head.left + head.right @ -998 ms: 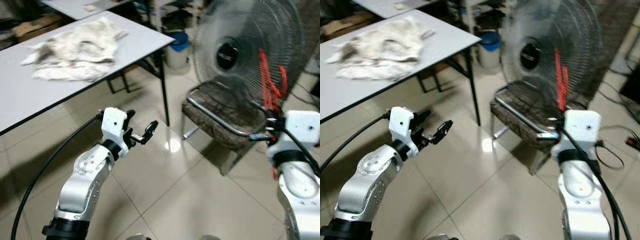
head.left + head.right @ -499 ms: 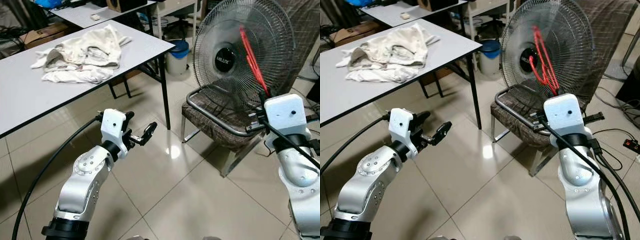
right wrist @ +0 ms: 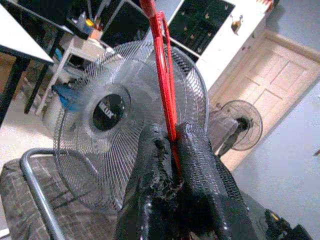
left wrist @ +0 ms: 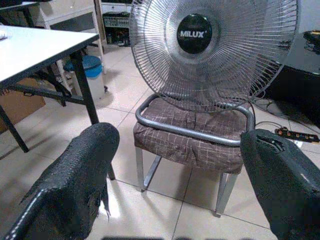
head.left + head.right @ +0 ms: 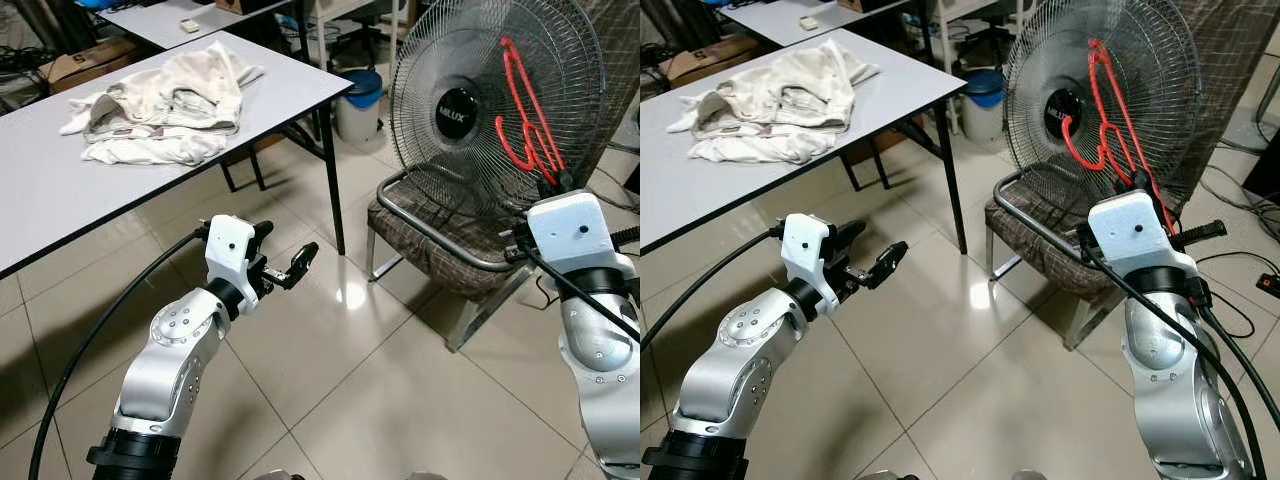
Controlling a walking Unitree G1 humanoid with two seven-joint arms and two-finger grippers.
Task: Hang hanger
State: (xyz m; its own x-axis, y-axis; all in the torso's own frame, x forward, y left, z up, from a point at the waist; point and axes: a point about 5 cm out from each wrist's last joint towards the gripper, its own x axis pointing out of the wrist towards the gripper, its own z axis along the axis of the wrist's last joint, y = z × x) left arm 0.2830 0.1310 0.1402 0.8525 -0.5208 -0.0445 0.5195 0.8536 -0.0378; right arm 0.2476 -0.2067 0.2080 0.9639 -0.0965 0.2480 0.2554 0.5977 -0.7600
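My right gripper (image 3: 172,132) is shut on the lower end of a red wire hanger (image 5: 520,110) and holds it upright at chest height on my right. The hanger rises in front of the grille of a standing fan (image 5: 470,100); its curved loops show against the fan in the right eye view too, hanger (image 5: 1102,110). From the right wrist the hanger (image 3: 162,65) runs straight up out of the pinched black fingers. My left gripper (image 5: 283,247) hovers open over the floor tiles at centre left, with nothing between its fingers (image 4: 75,175).
The fan stands on a brown padded chair (image 5: 440,240) with a metal tube frame. A white table (image 5: 60,190) at the left carries a heap of pale clothes (image 5: 165,105). A blue bucket (image 5: 362,95) sits behind the table leg. Tiled floor lies ahead.
The picture has steadied after a camera shift. My right gripper has turned the red hanger, so its curved loops now face me before the fan. The left arm holds its pose.
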